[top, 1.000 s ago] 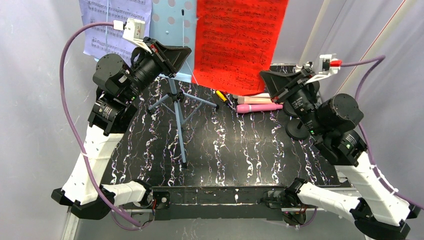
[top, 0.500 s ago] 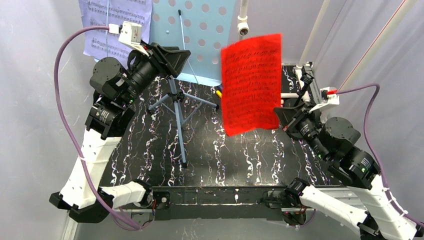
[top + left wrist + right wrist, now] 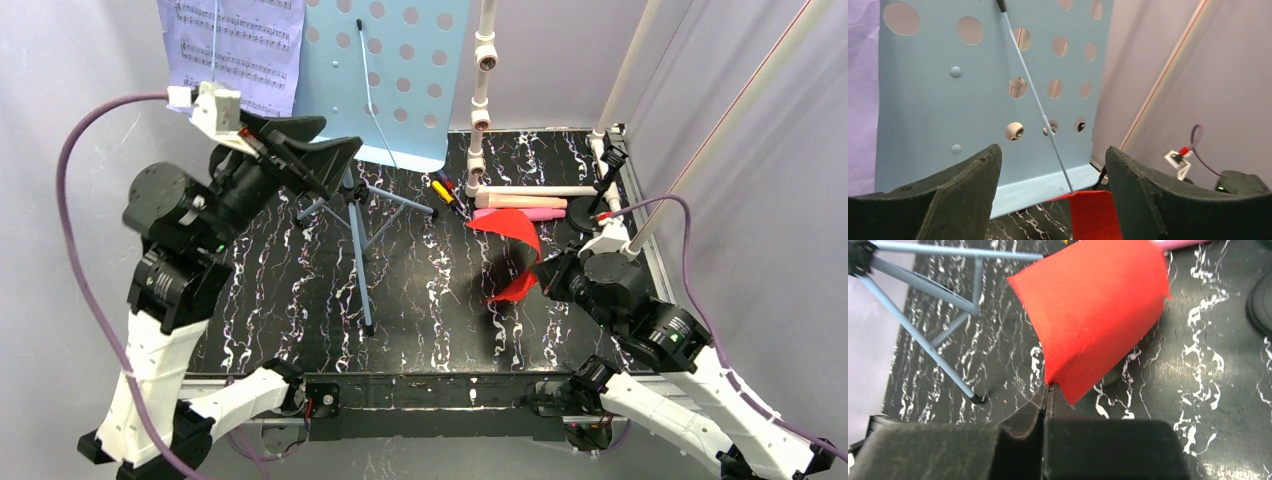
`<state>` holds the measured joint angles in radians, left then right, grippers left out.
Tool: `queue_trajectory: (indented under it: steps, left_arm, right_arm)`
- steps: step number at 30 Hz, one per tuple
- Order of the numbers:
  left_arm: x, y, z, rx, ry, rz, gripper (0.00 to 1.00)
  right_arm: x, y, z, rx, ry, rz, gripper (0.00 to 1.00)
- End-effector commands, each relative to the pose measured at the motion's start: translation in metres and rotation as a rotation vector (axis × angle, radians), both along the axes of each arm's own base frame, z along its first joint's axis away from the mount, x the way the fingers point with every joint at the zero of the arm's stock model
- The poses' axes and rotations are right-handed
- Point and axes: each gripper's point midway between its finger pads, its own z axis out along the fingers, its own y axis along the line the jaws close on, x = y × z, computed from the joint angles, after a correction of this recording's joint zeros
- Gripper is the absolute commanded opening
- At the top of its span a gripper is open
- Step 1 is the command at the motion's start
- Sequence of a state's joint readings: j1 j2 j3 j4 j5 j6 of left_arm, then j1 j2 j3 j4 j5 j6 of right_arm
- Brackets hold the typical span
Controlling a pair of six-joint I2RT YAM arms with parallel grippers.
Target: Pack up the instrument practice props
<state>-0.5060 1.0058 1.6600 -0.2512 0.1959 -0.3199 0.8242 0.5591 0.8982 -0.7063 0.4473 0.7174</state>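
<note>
The right pincer (image 3: pixel 1048 390) grips the red page (image 3: pixel 1093 305) near the table's (image 3: pixel 420 300) right edge. The left pincer (image 3: pixel 1052 155) is open, empty.

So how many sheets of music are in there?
2. A lavender sheet hangs at the back left, next to the pale-blue rack; a red sheet is curled over the table, pinched in the right arm's fingers. Others might be hidden behind the rack.
</note>
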Motion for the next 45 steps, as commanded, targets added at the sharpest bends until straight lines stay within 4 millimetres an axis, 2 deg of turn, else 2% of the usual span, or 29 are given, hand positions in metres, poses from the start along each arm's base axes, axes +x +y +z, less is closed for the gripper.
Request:
queue_trajectory:
  steps: [1,4,7,13,16,19,22,26,31,36,42,45]
  left_arm:
    - [-0.034,0.013,0.000,0.052,-0.073,-0.028,0.75]
    - [-0.048,0.022,-0.010,0.081,-0.092,-0.022,0.75]
    - [-0.060,0.035,-0.024,0.107,-0.108,0.012,0.75]
    - [-0.065,0.051,-0.066,0.169,-0.094,0.078,0.76]
    - [-0.064,0.055,-0.087,0.205,-0.093,0.099,0.76]
    - [-0.062,0.059,-0.108,0.226,-0.106,0.123,0.76]
    - [-0.057,0.062,-0.127,0.239,-0.112,0.153,0.76]
    - [-0.046,0.065,-0.148,0.259,-0.092,0.194,0.76]
    - [-0.037,0.068,-0.168,0.268,-0.071,0.225,0.76]
    - [-0.034,0.075,-0.177,0.265,-0.061,0.271,0.76]
    - [-0.034,0.082,-0.179,0.251,-0.069,0.306,0.76]
    - [-0.035,0.086,-0.179,0.260,-0.082,0.325,0.77]
  right_arm:
    - [0.004,0.018,-0.012,0.061,0.038,0.021,0.01]
    - [0.003,0.039,-0.014,0.085,0.073,0.094,0.01]
    - [0.000,0.060,-0.006,0.112,0.108,0.172,0.01]
    - [-0.001,0.100,0.016,0.215,0.136,0.305,0.01]
    - [0.001,0.109,0.019,0.257,0.136,0.317,0.01]
    - [0.003,0.107,0.005,0.234,0.157,0.298,0.01]
    - [0.004,0.093,-0.030,0.145,0.218,0.233,0.01]
    - [0.001,0.059,-0.081,-0.031,0.320,0.109,0.01]
    - [-0.006,0.016,-0.126,-0.246,0.418,-0.011,0.01]
    - [-0.011,-0.017,-0.153,-0.425,0.503,-0.096,0.01]
    - [-0.010,-0.054,-0.179,-0.597,0.575,-0.220,0.01]
    - [-0.005,-0.066,-0.190,-0.607,0.605,-0.263,0.01]
